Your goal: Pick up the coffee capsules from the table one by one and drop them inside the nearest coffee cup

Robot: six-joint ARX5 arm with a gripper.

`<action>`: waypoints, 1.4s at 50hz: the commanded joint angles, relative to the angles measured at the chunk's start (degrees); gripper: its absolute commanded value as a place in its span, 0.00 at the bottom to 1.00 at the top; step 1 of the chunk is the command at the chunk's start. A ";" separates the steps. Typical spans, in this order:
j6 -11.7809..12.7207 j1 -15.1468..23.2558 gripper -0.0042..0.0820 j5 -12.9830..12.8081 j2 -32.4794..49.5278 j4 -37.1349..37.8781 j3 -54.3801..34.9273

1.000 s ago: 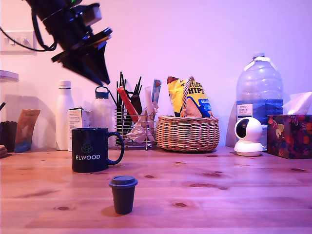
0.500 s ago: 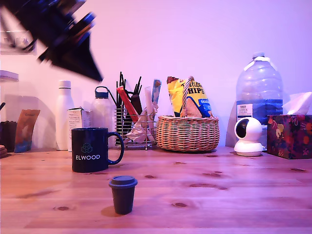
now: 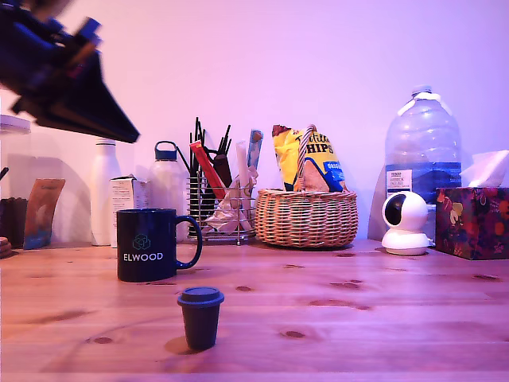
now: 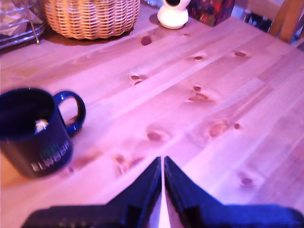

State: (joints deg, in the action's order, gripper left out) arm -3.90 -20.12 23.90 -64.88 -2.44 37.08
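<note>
One coffee capsule [image 3: 200,317] stands on the wooden table [image 3: 358,318], wide rim up, in front of the ELWOOD mug [image 3: 149,243] toward the camera and a little to the exterior view's right of it, clearly apart from it and untouched. The gripper [image 4: 163,176] hangs high above the table, up and to the exterior view's left of the mug, blurred there; in the wrist view its two dark fingers meet with only a thin slit between them and nothing is gripped. Inside the mug the wrist view shows a small pale-tipped object against the dark wall, possibly a capsule already dropped in, too small and blurred to be sure. Judged progress: at most part done; the standing capsule is still to be grasped, lifted and released into the mug. No other capsules show on the table. The wicker basket [image 3: 306,216] behind the mug is not the target.
</note>
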 commanded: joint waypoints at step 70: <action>0.42 -15.32 0.02 -3.63 5.68 7.02 -20.98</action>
State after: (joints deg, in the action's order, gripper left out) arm -3.18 -35.24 20.08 -59.33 4.34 16.75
